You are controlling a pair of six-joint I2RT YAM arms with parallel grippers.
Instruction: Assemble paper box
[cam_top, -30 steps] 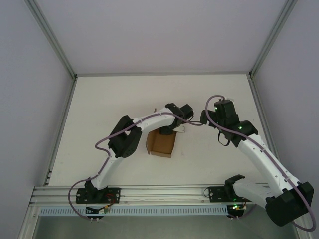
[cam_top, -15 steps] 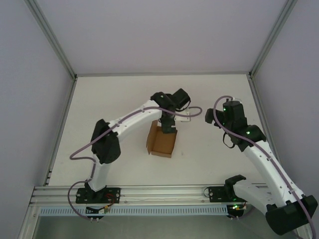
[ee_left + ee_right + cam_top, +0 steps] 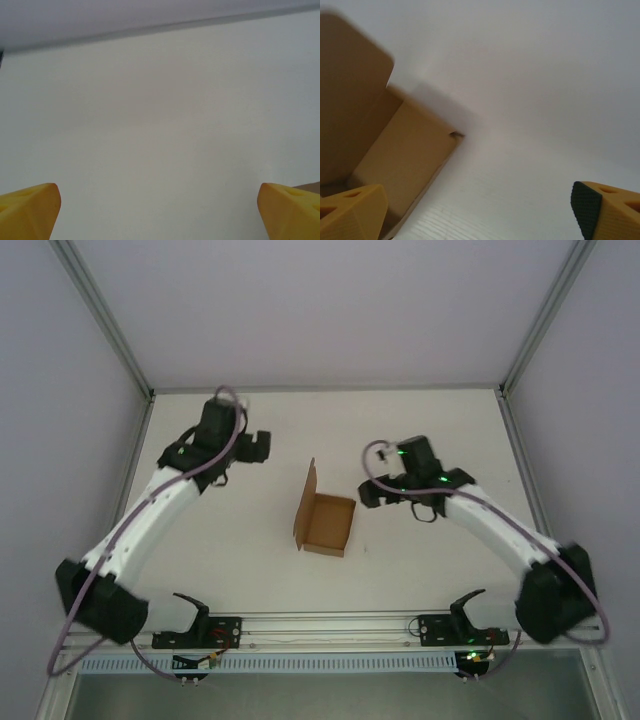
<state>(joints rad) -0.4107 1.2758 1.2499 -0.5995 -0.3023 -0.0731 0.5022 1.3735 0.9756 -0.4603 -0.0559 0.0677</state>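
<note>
Seen from above, the paper box (image 3: 328,524) is sitting mid-counter (image 3: 430,430), its tray formed and its lid flap (image 3: 305,502) standing up at the left. The left end effector (image 3: 258,448) is hovering well apart from it, and the right end effector (image 3: 368,492) is just beside it.

At the left wrist, the fingers (image 3: 30,212) are gaping wide over the counter.

At the right wrist, the fingers (image 3: 607,210) are spread wide and holding nothing. Closing the box likely means pushing the flap over squarely, and the approach looks unobstructed.

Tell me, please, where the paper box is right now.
In the top view, the paper box sits open on the table between both arms, just left of the right tool.
</note>
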